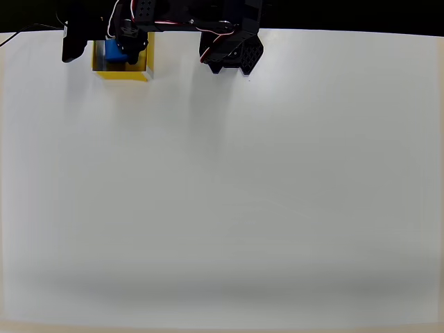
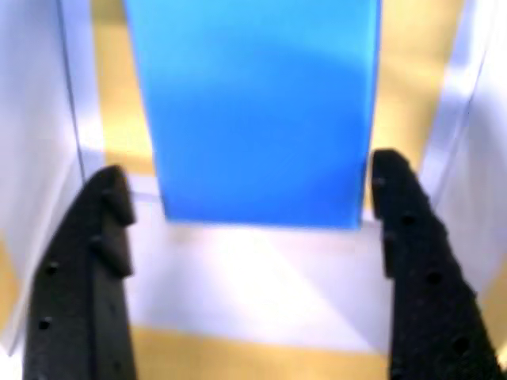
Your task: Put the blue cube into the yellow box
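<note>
1. The big white table point(image 1: 243, 194) has the robot working at its far top edge in the overhead view.
2. The yellow box point(image 1: 146, 66) sits up there on the left, with the black arm over it.
3. The blue cube point(image 1: 112, 52) is inside the box, seen in the overhead view. In the wrist view it lies on the yellow floor.
4. The gripper point(image 2: 245, 206) is partly open. Both fingers point(image 2: 103, 261) stand just beside the cube, with a small gap on the left side.
5. I think the drop is done. Next, the arm should lift straight up without bumping the walls.
</note>
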Available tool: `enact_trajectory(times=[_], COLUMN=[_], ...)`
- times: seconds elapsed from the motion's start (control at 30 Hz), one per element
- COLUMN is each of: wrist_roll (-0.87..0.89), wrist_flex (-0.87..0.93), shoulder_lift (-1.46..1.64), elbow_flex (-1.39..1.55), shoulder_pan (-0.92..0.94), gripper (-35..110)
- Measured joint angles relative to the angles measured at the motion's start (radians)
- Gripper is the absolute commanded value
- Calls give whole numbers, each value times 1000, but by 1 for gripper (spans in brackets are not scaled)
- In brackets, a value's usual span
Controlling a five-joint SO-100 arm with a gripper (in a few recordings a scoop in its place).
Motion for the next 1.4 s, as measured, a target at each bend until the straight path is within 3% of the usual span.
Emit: enact_trajectory(times=[0.37,0.57,0.73,0.93,1.1,1.4], wrist_roll=[-115,-52,83,222,259,302], wrist_flex=[311,316,282,241,239,58], shoulder_lift=[15,34,144,330,495,867], elbow_flex=[-368,-433,-413,-291,-193,196], shoulder_pan=[-9,-126,-360,-744,-1039,-1496], gripper=[42,42,35,15,7,0])
